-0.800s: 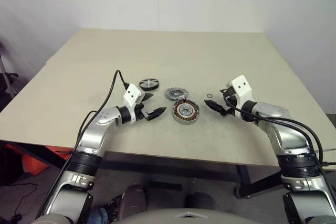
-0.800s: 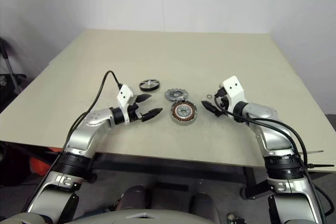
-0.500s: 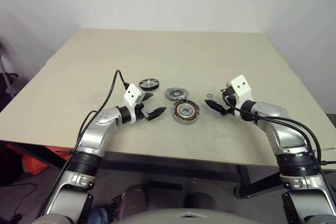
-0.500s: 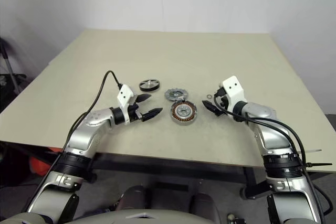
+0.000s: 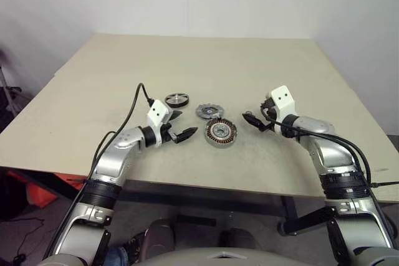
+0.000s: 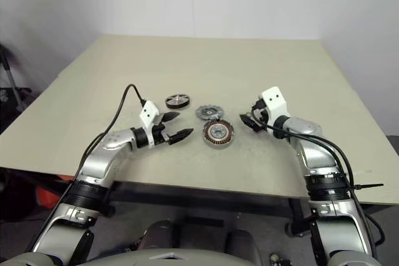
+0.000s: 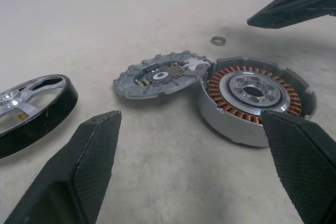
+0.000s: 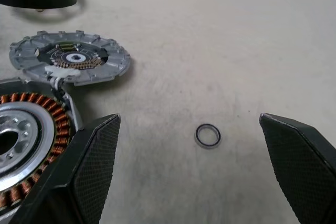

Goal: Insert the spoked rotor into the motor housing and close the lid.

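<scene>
The spoked rotor [image 5: 177, 98], a black ring with silver spokes, lies flat on the table. To its right lies the grey toothed lid [image 5: 207, 111]. In front of the lid sits the motor housing [image 5: 221, 133], its copper windings facing up. My left gripper [image 5: 186, 123] hovers open just left of the housing, nothing between its fingers. My right gripper [image 5: 248, 118] is open to the right of the housing, over a small metal ring [image 8: 208, 135]. In the left wrist view the rotor [image 7: 26, 111], lid [image 7: 160, 74] and housing [image 7: 257, 95] lie ahead of the fingers.
The beige table [image 5: 206, 60] stretches far behind the parts. Its front edge [image 5: 206, 186] runs close below both arms. A black cable loops from my left wrist.
My right gripper has moved a little back and to the left, and now sits over the small ring. The left arm and the parts have stayed where they were.
</scene>
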Controlling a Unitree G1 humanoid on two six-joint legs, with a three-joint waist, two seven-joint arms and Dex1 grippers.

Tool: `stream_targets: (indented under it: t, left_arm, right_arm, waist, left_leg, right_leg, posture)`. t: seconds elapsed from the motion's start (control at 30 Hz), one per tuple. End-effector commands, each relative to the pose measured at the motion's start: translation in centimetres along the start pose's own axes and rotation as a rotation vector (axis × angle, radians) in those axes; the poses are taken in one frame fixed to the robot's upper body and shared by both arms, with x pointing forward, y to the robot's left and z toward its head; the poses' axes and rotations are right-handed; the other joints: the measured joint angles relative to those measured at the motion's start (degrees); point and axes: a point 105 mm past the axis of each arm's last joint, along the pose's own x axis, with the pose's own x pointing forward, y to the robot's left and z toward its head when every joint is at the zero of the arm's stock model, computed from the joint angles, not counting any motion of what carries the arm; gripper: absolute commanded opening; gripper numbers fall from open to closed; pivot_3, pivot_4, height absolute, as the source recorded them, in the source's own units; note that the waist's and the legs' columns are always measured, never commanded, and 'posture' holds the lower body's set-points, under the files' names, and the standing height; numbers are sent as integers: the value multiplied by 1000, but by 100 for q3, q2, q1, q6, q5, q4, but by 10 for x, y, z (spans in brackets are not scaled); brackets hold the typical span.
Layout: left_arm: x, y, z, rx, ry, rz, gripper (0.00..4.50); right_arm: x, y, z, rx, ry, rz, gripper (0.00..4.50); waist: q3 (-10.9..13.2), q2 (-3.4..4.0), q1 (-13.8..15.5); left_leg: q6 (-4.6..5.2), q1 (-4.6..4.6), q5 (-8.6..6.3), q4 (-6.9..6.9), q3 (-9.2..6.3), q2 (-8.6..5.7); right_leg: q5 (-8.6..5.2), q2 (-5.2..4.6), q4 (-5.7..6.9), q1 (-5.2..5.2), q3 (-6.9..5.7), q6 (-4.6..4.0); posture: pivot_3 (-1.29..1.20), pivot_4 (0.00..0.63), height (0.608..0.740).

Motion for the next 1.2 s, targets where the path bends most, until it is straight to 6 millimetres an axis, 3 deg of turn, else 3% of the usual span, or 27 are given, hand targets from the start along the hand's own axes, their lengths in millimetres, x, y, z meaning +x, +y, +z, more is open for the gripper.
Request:
stream_targets:
  t: [0.03,0.47,0.6,0.93,1.2]
  left_arm:
    - [1,-1,16,44,-46,-5,4473]
    - [10,8,24,58,-69,59,4473]
    - [16,24,29,79,-85,171,4473]
    - [16,7,20,76,-60,128,4473]
    - [6,10,16,78,-42,161,4473]
  right_arm:
    - [0,1,18,-38,-57,5,4350]
    - [7,4,15,-22,-52,58,4350]
    - [18,-3,13,2,-49,32,4350]
    - [57,-10,0,34,3,9,4350]
    - [59,-20,-15,61,29,-23,4350]
  waist:
    - [0,0,2]
    - [0,0,1]
    - [0,0,-3]
    - [0,0,-117]
    - [0,0,-130]
  left_leg:
    - [0,-1,0,0,0,0]
    - [4,0,-2,4,0,0]
    - [4,-3,-2,4,1,1]
    - [2,-31,0,18,3,3]
    - [27,-44,-14,34,10,6]
  right_leg:
    - [0,0,0,0,0,-1]
    - [0,0,0,1,0,-2]
    - [1,0,-1,-1,-1,-3]
    - [2,0,2,-19,-11,-14]
    - [2,0,9,-27,-16,-17]
  posture:
    - [0,0,740]
    - [0,0,740]
    - [0,0,740]
    - [0,0,740]
    - [0,0,740]
